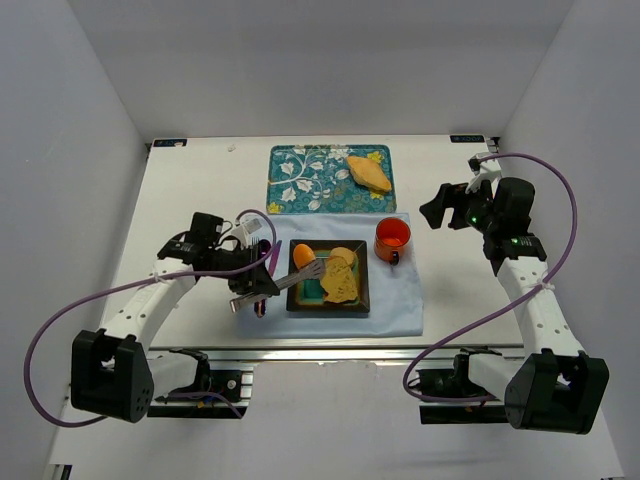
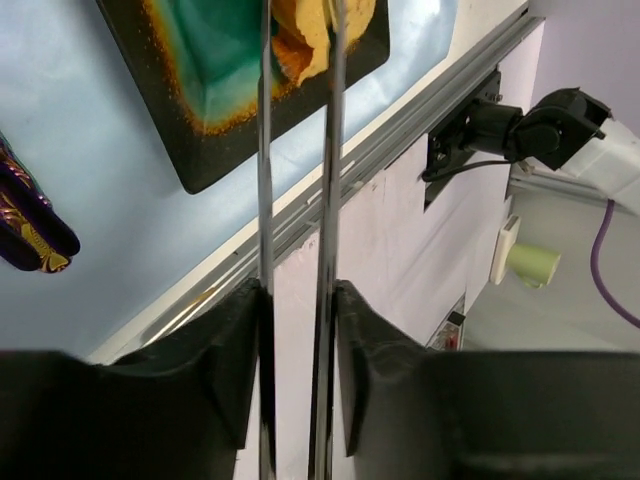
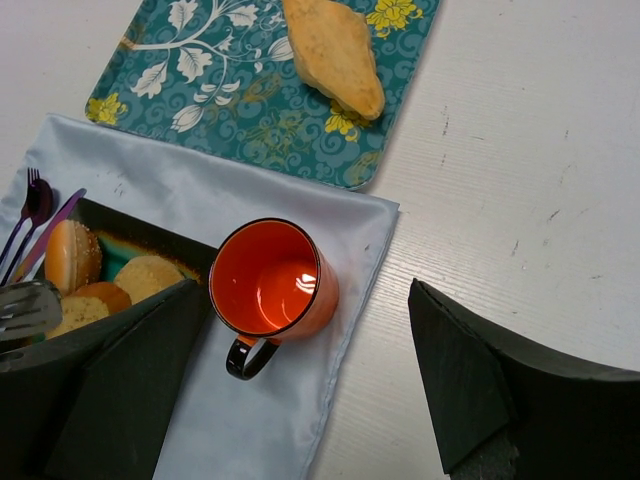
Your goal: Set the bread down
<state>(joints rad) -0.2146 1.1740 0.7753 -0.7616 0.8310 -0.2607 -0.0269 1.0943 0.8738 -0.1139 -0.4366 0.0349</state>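
A black square plate point(image 1: 362, 290) with a teal centre holds a glossy orange oval roll point(image 1: 301, 256), a small round tan bun point(image 1: 343, 255) and a flat toast slice point(image 1: 340, 282). A larger golden bread piece point(image 1: 369, 173) lies on the teal floral mat point(image 1: 300, 180). My left gripper point(image 1: 257, 288) is shut on metal tongs point(image 1: 300, 275), whose tips reach over the plate's left side by the toast. In the left wrist view the tong arms point(image 2: 265, 150) run up to the toast point(image 2: 310, 30). My right gripper point(image 1: 440, 210) is open and empty, right of the mug.
An orange mug point(image 1: 392, 238) stands on the light blue cloth point(image 1: 400, 305) right of the plate. Purple cutlery point(image 3: 35, 215) lies on the cloth left of the plate. White walls enclose the table on three sides.
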